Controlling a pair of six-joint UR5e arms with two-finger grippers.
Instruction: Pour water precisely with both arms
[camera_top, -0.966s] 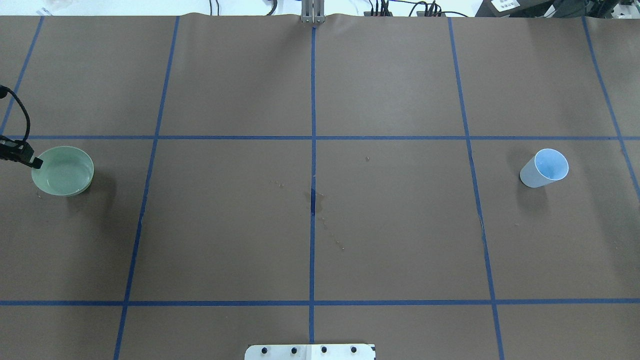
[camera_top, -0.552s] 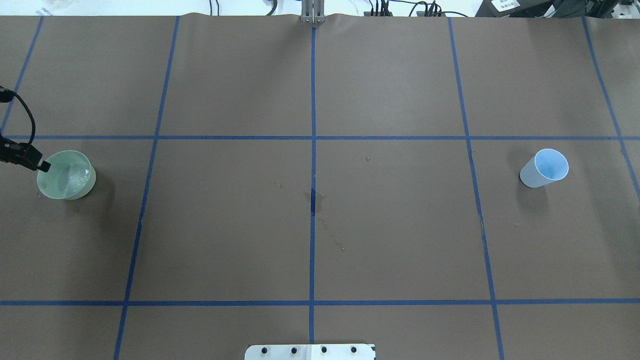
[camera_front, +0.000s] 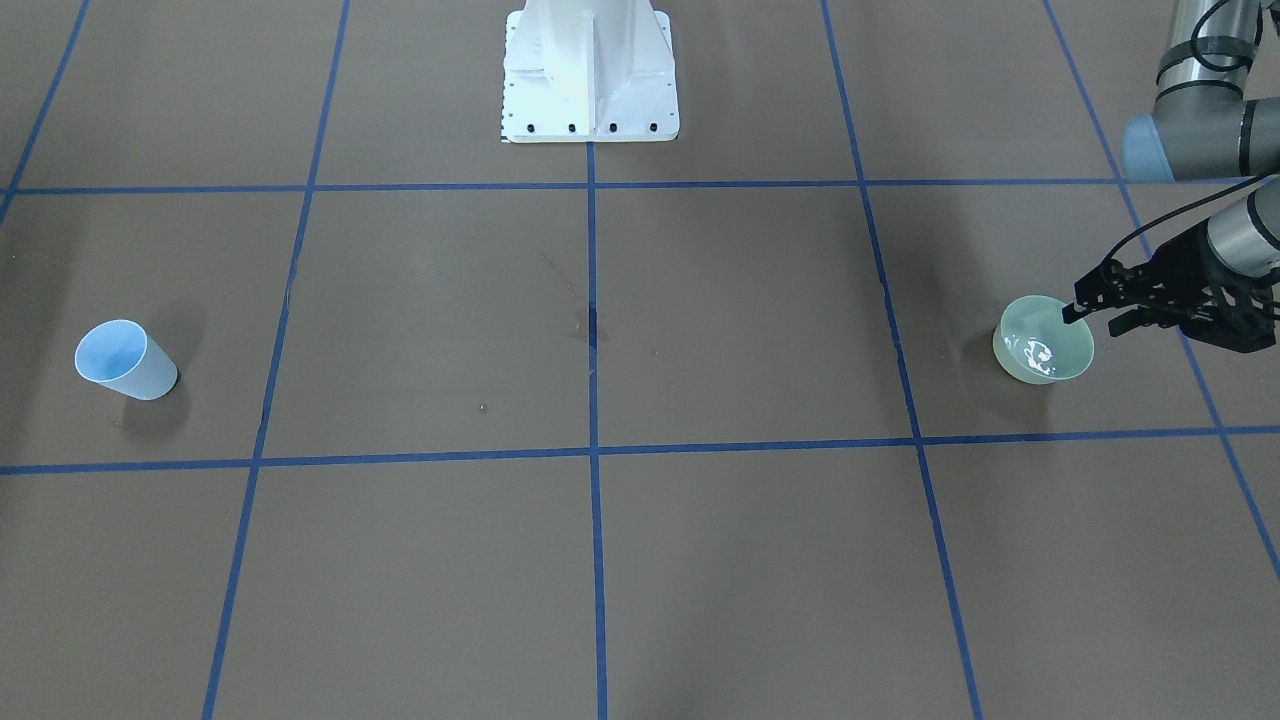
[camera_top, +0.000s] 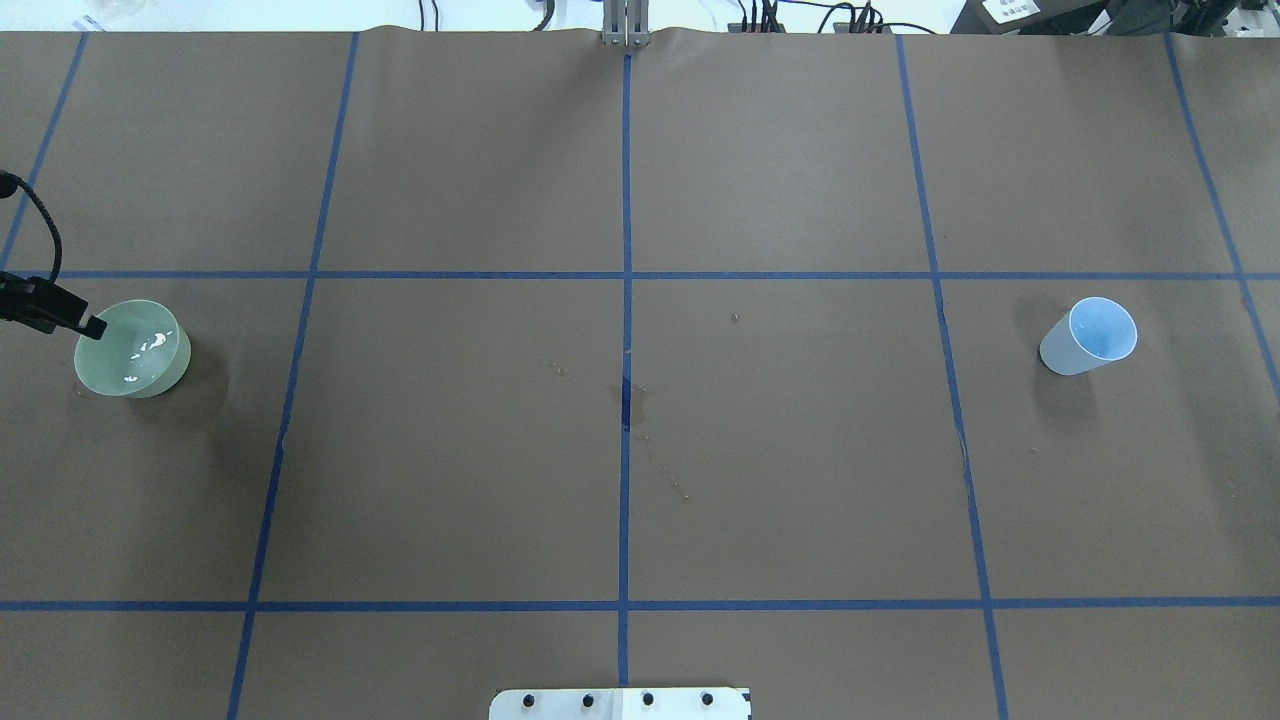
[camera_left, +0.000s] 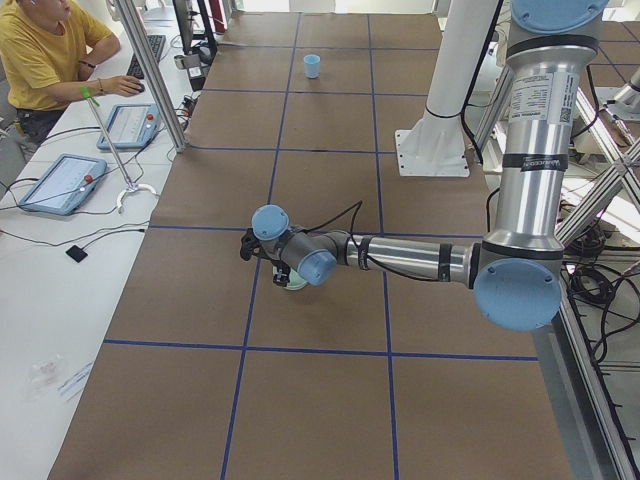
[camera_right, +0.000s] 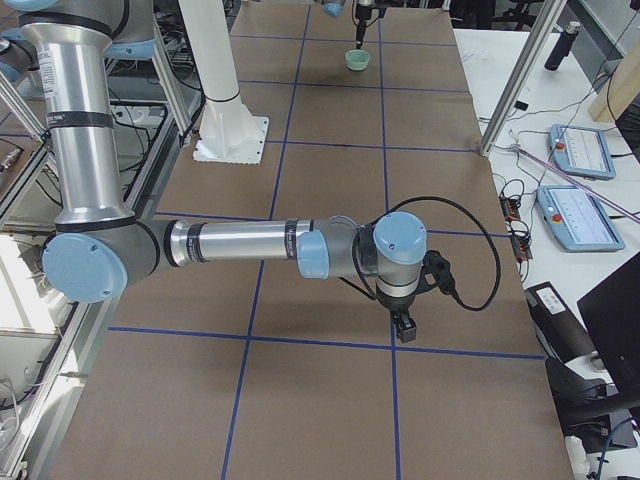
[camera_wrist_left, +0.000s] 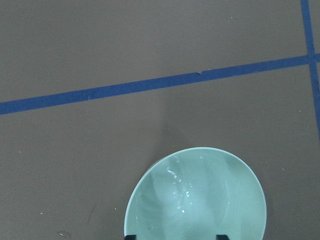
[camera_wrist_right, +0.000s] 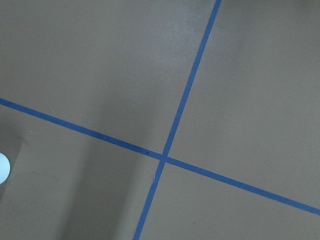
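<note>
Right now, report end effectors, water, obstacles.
Left end effector releases green bowl rim. Right end effector open, empty. Water glints inside. Nothing blocks blue cup.

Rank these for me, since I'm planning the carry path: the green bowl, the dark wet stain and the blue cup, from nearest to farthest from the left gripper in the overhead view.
From the left gripper:
1. green bowl, at its fingertips, far left.
2. dark wet stain, at the table's centre.
3. blue cup, far right.

Silver-grey tubular arms (camera_left: 410, 258), pale blue joint caps (camera_left: 518, 294) (round), black cables (camera_top: 51, 232).
</note>
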